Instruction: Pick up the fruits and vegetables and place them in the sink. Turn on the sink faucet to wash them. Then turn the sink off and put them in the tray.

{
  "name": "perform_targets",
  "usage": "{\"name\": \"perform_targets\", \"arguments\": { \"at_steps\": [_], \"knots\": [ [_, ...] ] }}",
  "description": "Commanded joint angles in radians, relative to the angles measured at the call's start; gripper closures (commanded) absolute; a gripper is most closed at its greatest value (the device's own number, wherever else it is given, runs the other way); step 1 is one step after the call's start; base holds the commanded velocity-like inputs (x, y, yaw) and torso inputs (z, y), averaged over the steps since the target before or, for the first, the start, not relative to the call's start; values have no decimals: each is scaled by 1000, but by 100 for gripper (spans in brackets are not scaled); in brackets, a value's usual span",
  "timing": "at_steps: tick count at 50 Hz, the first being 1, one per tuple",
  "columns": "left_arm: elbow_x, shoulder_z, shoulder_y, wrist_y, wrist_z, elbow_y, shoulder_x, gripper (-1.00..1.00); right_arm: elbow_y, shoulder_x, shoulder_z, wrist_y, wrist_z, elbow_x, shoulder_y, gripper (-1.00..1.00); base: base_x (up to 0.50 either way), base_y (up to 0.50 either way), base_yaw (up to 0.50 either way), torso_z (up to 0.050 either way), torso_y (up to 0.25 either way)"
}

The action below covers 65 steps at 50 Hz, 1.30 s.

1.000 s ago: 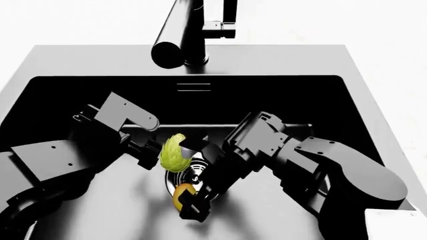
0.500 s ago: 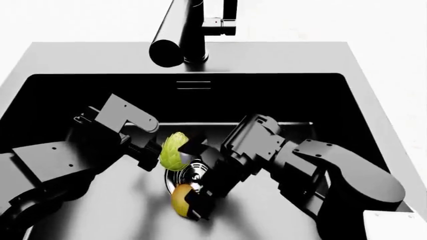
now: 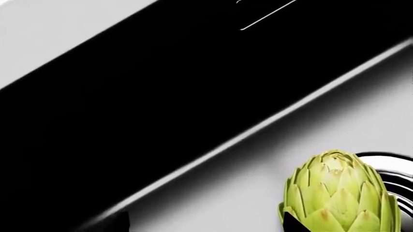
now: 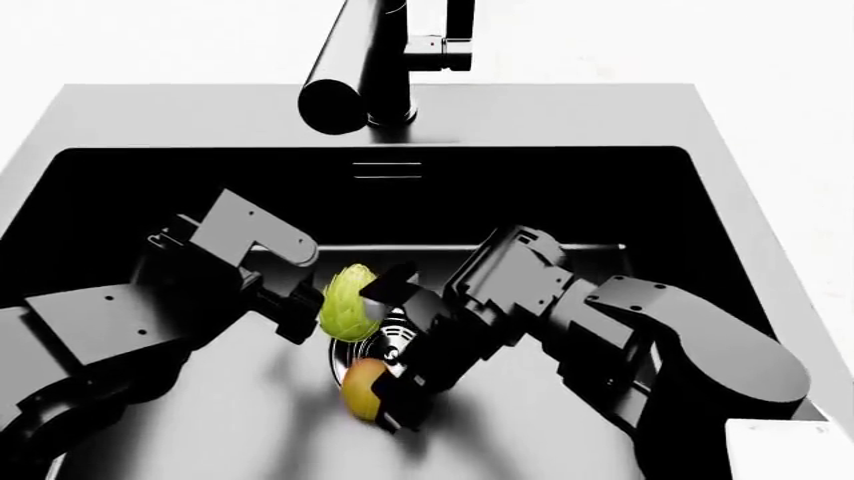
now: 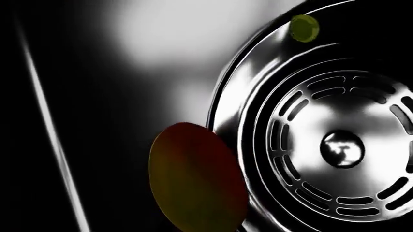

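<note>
one artichoke, one mango (both in sink), one faucet

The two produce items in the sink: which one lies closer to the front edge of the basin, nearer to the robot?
The yellow-orange mango. In the head view it lies below the chrome drain, toward the robot, smooth and oval. The green scaly artichoke is beyond the drain, nearer the faucet.

White countertop around the basin, pale block at near right corner
</note>
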Motion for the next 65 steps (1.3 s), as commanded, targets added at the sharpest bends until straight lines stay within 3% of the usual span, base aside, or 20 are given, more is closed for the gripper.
{"name": "perform_targets", "arguments": {
  "at_steps": [1, 11, 26, 34, 36, 38, 47, 65],
  "knots": [
    [-2, 3, -4, -6, -3, -2, 6, -100, 13, -1, -8, -16, -1, -3, 28, 100, 0, 0, 0, 0, 0],
    [-8, 2, -7, -8, 4, -14, 10, -100, -53, -1, -4, 92, -223, -188, 16, 100, 0, 0, 0, 0, 50],
    [9, 35, -13, -20, 22, -41, 28, -100, -66, 27, 13, 152, -204, -159, 90, 100, 0, 0, 0, 0, 158],
    [42, 73, -33, -11, 62, -100, 74, -100, -312, 188, 144, 319, 8, -33, 124, 100, 0, 0, 0, 0, 0],
    [77, 113, -70, -5, 103, -169, 138, -100, -462, 303, 302, 462, 241, 95, 138, 100, 0, 0, 0, 0, 0],
    [95, 134, -90, -1, 127, -207, 170, -100, -517, 355, 388, 533, 379, 183, 141, 100, 0, 0, 0, 0, 0],
    [109, 178, -151, -27, 190, -298, 247, -100, -568, 458, 397, 533, 665, 477, 201, 100, 0, 0, 0, 0, 0],
    [119, 235, -246, -68, 324, -576, 405, -100, -604, 483, 375, 483, 716, 554, 260, 100, 0, 0, 0, 0, 0]
  ]
}}
